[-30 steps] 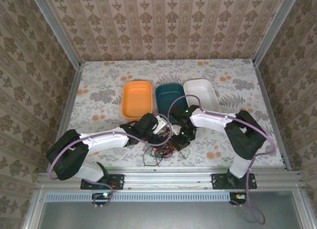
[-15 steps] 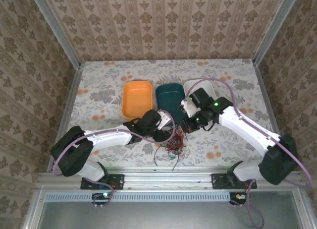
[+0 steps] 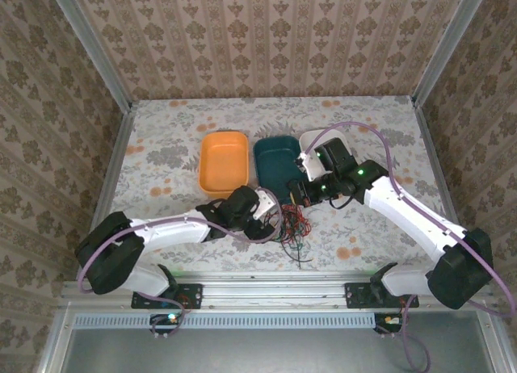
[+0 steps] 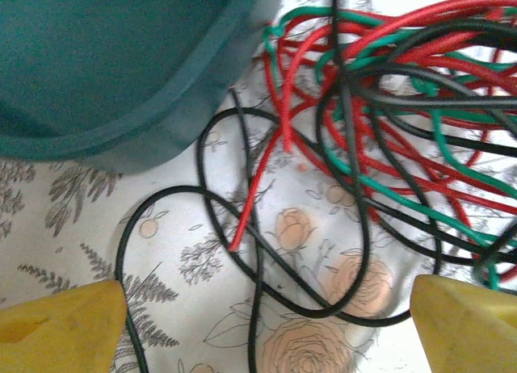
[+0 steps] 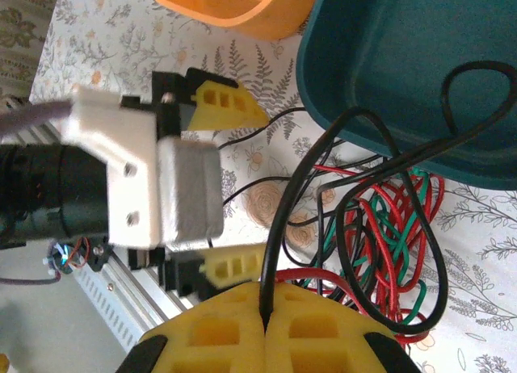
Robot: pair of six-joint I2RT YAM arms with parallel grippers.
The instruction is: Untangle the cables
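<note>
No text, label, brand mark, number or sign can be read in any view. The counter is printed with a floral pattern that carries no lettering.

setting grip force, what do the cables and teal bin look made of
The cables: thin wire in smooth, probably plastic or rubbery insulation, red, green and black; slight sheen, loose curves. The teal bin: likely moulded plastic, semi-matte, even colour, rounded rim.
</note>
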